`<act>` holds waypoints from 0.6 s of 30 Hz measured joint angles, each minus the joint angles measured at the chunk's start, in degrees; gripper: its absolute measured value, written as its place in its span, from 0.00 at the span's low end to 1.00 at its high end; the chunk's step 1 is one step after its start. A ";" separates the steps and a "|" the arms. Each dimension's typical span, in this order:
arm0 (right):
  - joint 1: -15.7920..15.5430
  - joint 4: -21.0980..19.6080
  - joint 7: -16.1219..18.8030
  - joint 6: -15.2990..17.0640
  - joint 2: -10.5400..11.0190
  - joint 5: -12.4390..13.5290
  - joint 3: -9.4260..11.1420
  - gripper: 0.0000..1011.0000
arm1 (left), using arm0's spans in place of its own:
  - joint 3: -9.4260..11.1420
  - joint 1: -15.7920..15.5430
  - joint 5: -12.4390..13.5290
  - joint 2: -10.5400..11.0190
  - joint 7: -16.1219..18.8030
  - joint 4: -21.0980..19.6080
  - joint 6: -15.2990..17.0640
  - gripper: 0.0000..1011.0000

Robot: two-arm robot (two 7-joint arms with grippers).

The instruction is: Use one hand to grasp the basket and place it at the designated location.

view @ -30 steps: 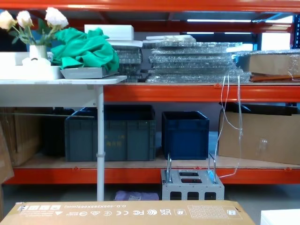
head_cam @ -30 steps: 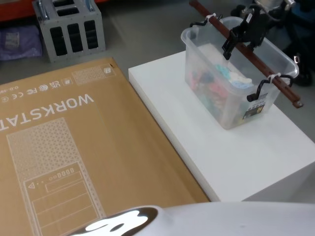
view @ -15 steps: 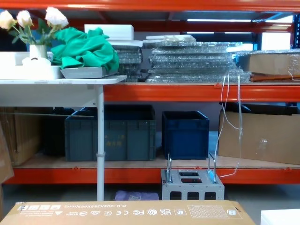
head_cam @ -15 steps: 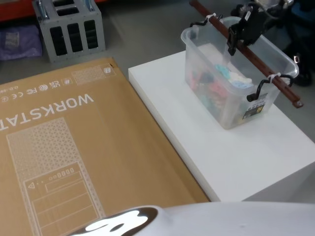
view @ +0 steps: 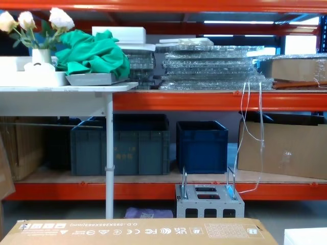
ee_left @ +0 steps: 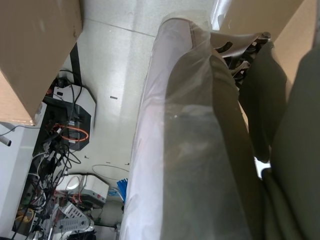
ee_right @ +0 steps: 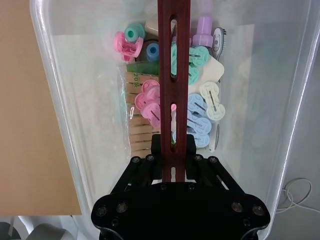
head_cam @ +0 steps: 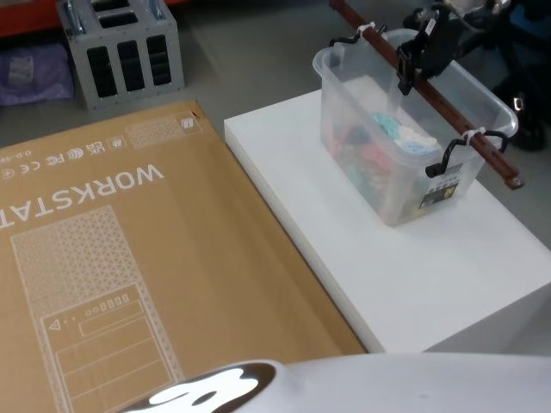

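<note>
A flat cardboard box (head_cam: 129, 258) is lying just left of the white surface (head_cam: 413, 292) in front of me, perhaps touching it. A grey metal case (view: 209, 201) is standing on the floor beyond. Dark blue crates (view: 202, 145) are sitting low in the orange rack (view: 204, 100), and a green cloth (view: 94, 53) is lying heaped on a white table (view: 30, 89).

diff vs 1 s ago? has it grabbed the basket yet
Yes. The right gripper went from open around the handle to shut on it. The basket has since nudged slightly up and left in the head view, apparently starting to lift. The white platform and cardboard box are unchanged.
</note>
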 joint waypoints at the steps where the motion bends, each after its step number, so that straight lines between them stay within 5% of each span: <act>1: 0.00 0.01 0.00 -0.06 -0.01 0.00 -0.01 0.23 | 0.00 0.00 0.00 0.00 0.00 0.00 0.00 0.00; 18: 0.19 0.11 0.18 -0.45 -0.14 0.02 -0.18 0.23 | 0.00 0.00 0.00 0.00 0.00 0.00 0.00 0.00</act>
